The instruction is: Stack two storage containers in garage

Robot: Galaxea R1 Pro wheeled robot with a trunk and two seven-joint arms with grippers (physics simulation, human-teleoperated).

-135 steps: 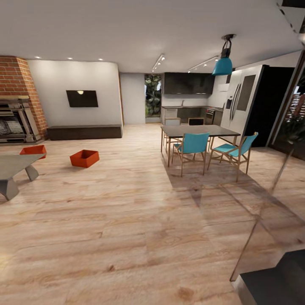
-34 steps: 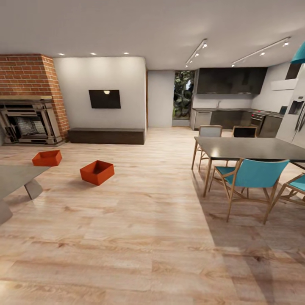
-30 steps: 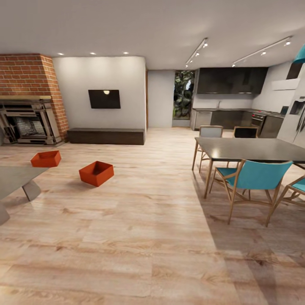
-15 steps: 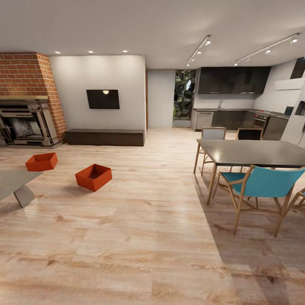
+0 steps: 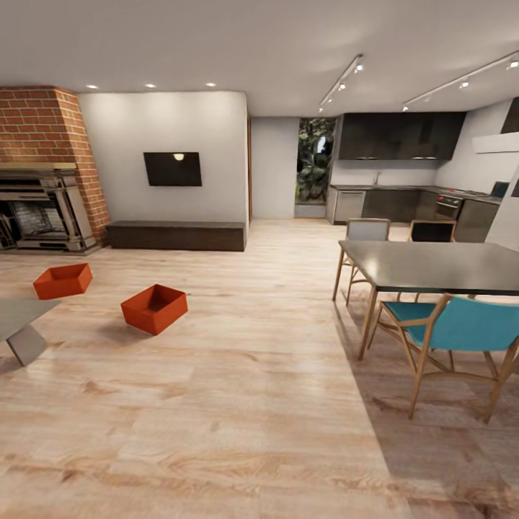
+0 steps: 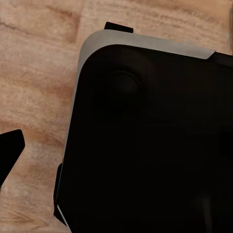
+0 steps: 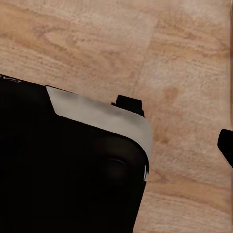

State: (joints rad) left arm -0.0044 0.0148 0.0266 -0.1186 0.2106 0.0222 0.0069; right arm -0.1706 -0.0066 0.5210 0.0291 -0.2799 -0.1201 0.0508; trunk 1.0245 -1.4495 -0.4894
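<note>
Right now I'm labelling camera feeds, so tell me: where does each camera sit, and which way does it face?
Head view: on the robot's head, facing forward across the wood plank floor toward two orange-red containers, fireplace and dining table.
Left wrist view: near the left gripper, facing down at floor planks; a dark robot body part shows.
Right wrist view: likewise, with a dark body part.
All three share that floor.

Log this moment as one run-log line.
phase: approach | room: living room | containers: near one, far one, both on wood floor | grasped: none
</note>
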